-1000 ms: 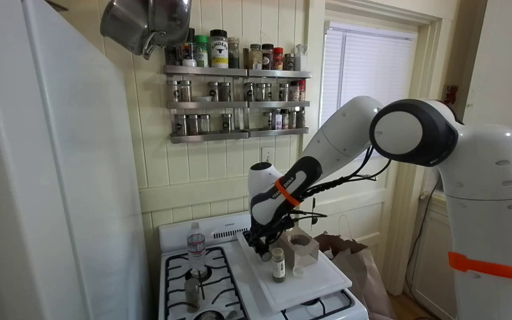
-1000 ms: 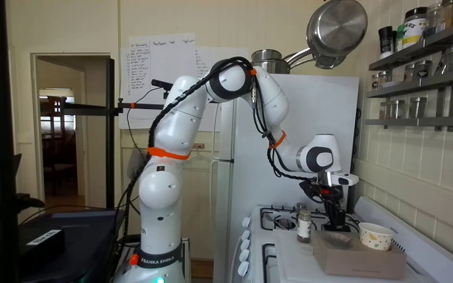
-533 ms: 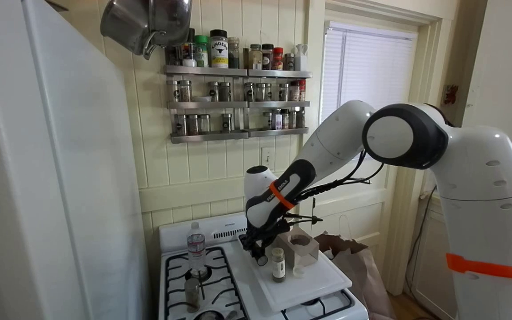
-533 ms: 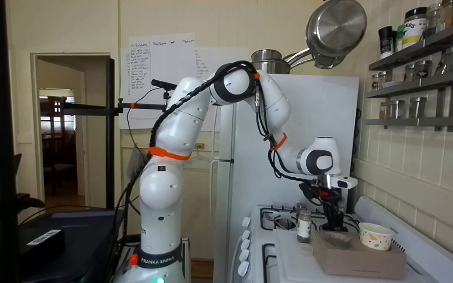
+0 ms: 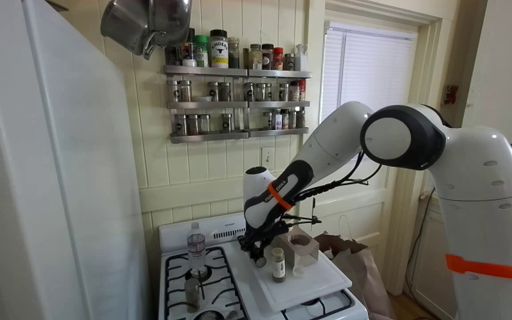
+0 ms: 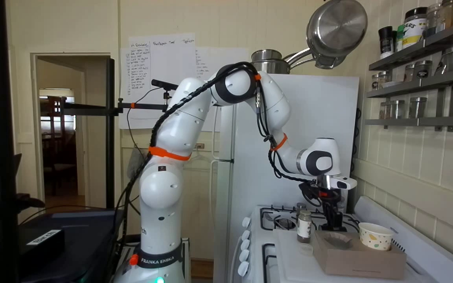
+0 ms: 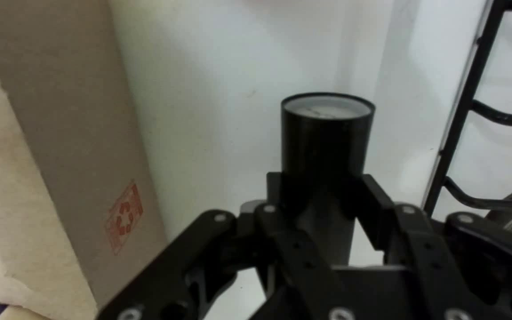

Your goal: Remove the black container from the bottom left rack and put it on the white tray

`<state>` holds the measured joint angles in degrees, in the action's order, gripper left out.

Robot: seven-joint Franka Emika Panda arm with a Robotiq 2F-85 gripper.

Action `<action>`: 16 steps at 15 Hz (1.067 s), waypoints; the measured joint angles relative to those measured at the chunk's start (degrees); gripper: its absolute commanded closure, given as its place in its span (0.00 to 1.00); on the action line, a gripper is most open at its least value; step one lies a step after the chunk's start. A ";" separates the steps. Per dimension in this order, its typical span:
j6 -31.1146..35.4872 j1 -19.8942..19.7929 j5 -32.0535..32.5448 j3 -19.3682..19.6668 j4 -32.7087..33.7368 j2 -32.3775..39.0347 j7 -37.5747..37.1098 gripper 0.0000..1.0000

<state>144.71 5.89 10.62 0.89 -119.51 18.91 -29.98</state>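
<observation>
Black bars of the grate lie beyond the left edge of the white tray in an exterior view; aim the set-down, likely the step in hand, inside that edge. Next comes the gripper, its 2 fingers clamped on the black container, which looks held sideways toward the tray's far-left corner; whether it touches the tray cannot be told. Freed like that it may roll, so turn it upright if room allows, or seat its full length before parting the fingers slowly. Rightward, steer clear of the labelled jar and, nearer the right edge, the cardboard box.
</observation>
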 measured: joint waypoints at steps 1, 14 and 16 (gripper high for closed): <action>0.00 0.10 -0.04 0.10 0.11 0.15 0.00 0.81; -0.13 0.94 -0.39 1.39 0.84 0.74 -0.22 0.00; -0.13 0.97 -0.39 1.44 1.05 0.67 -0.22 0.00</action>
<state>144.57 6.86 10.23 2.33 -118.47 19.58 -30.20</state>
